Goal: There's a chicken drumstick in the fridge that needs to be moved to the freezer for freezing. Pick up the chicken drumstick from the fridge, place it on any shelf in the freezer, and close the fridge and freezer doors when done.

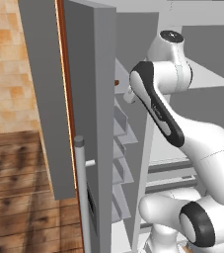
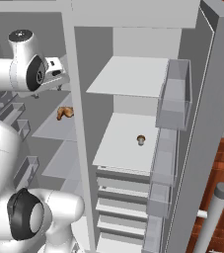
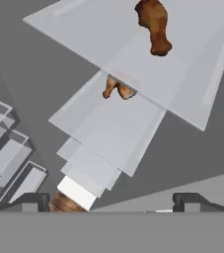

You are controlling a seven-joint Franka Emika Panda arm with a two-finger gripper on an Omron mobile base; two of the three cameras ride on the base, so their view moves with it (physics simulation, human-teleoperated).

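Chicken drumstick [image 3: 154, 25] lies near a freezer shelf [image 3: 192, 74] edge, released, the gripper [image 3: 111, 201] wide open and empty above. Withdrawing carelessly could knock it off; both doors remain open.

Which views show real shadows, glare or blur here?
Left base view: soft dark blotches on the wooden floor, no glare. Right base view: flat, even shading on the fridge shelves. Hand view: the chicken drumstick looks slightly soft-edged; shelves semi-transparent.

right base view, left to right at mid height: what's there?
Robot arm → chicken wing on a freezer shelf → centre divider → small brown mushroom-like lump on a fridge shelf → fridge door bins → fridge door.
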